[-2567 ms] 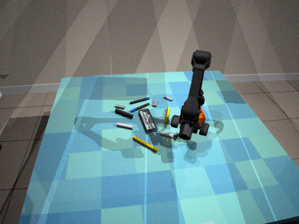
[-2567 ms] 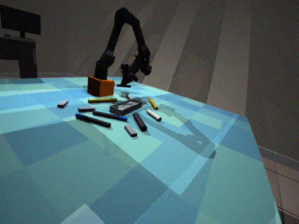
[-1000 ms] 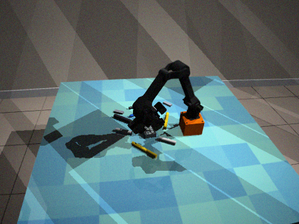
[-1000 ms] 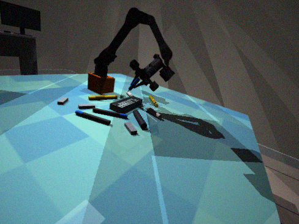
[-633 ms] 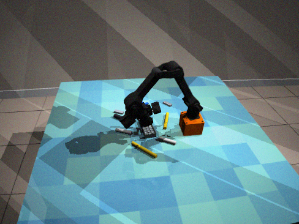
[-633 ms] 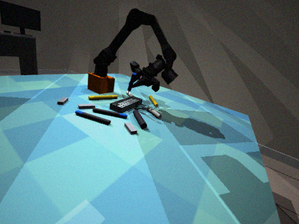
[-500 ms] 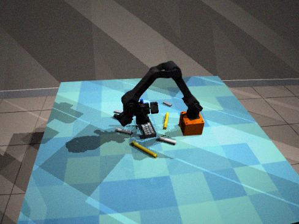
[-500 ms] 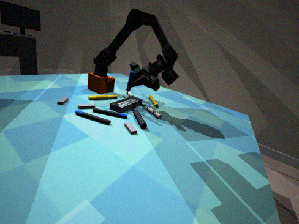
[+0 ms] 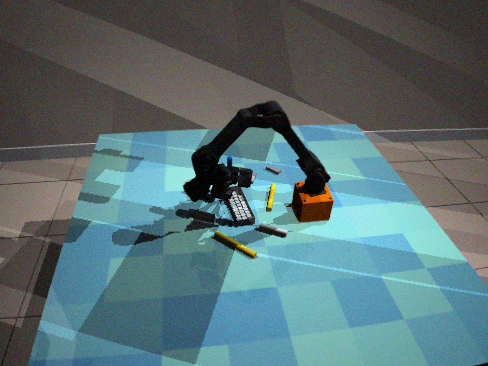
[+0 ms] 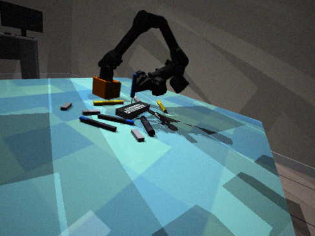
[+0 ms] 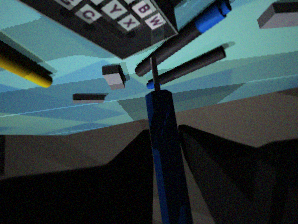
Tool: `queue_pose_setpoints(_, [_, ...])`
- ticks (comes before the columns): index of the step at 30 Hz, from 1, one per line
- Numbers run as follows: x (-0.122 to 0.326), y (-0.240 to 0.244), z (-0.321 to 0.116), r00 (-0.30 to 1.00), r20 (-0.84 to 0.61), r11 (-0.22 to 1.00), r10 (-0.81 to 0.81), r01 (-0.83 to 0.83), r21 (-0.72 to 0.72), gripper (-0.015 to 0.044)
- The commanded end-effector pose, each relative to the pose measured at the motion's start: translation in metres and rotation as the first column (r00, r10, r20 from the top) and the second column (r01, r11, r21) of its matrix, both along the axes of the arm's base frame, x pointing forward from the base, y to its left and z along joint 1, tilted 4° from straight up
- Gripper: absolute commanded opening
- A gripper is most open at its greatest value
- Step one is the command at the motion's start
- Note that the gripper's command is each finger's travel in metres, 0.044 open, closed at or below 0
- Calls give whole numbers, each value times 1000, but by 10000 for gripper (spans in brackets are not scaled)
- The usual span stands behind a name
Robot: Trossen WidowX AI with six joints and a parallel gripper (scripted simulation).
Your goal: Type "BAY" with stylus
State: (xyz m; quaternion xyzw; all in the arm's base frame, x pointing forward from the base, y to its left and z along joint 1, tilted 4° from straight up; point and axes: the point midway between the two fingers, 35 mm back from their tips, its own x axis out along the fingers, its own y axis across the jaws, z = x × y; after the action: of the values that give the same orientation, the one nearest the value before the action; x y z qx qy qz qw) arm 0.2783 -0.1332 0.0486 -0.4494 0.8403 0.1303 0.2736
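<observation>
"Stylus (image 9: 229, 162) (image 10: 133, 85) (image 11: 167, 150) where?"

"In the tool (image 9: 232, 171) (image 10: 137, 84) (image 11: 164, 134), fingers closed on its blue body. Near upright in the exterior view, thin tip down by the keyboard (image 9: 240, 206) (image 10: 132, 110) (image 11: 117, 22). Can't tell if it's touching. B and W keys readable from the wrist."

"What's crowding it?"

"Pen with blue end (image 10: 115, 118) (image 11: 185, 37) just beside the keyboard, second pen (image 10: 97, 124) (image 11: 187, 68) past it. Fat black marker (image 10: 147, 126) near one corner. Grey blocks scattered on the counter (image 9: 320, 310) (image 10: 181, 167) (image 11: 55, 117): one (image 10: 137, 135) near the marker, another (image 10: 91, 112) near the pens, third (image 10: 66, 106) farther off."

"Other side?"

"Yellow stick (image 9: 271, 197) (image 10: 108, 102) between keyboard and orange base (image 9: 313, 207) (image 10: 106, 88). Another yellow stick (image 9: 235, 244) (image 10: 162, 106) and a pale one (image 9: 273, 230) beyond the keyboard's end. Arm (image 9: 272, 112) (image 10: 146, 20) arches over the lot. Top view: tool hides part of the keyboard's surroundings."
</observation>
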Motion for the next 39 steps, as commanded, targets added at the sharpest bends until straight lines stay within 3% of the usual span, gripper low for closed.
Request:
queue_pose_setpoints(1, [-1,0,-16,1000,-4,1000,-2,2,-6,0])
queue_pose_setpoints(15, [-1,1,-25,1000,-4,1000,-2,2,-6,0])
queue_pose_setpoints(18, [1,0,-25,1000,-4,1000,-2,2,-6,79])
queue_pose_setpoints(19, [3,0,-25,1000,-4,1000,-2,2,-6,81])
queue_pose_setpoints(39, [4,1,-37,1000,-4,1000,-2,2,-6,81])
